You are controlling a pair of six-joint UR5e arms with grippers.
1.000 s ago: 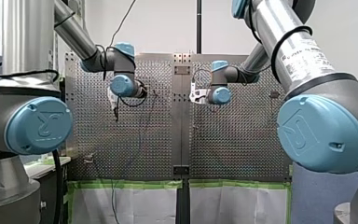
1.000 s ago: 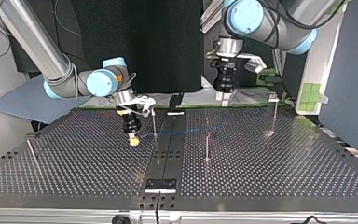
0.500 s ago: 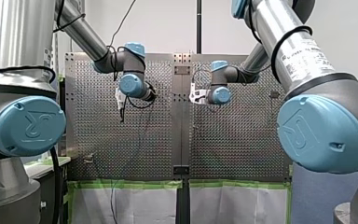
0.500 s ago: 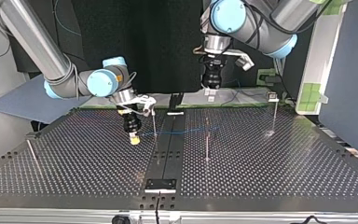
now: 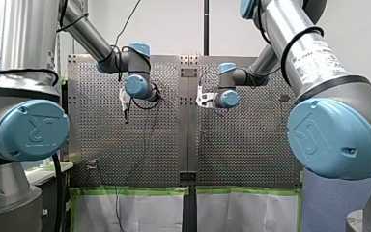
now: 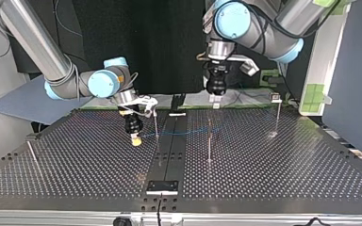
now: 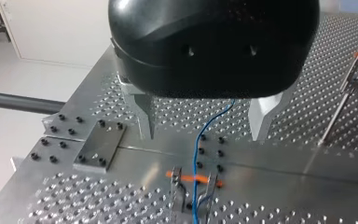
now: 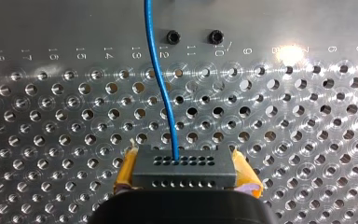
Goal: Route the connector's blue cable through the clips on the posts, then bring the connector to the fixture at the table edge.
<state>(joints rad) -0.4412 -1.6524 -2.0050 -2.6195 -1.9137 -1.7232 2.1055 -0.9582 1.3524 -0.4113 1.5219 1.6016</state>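
Right gripper [image 8: 185, 177] clamps connector [image 8: 184, 164], long axis spanning the jaws; cable [image 8: 161, 88] exits ahead, far end cut off. Left gripper [image 7: 206, 125] released.

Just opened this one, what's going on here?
My right gripper is shut on the black connector, holding it low over the perforated table, with the blue cable trailing from it. My left gripper hovers open above the cable, near a clip whose prongs the cable passes between. The connector is well in from the table's edges, so it has not yet been brought to an edge.
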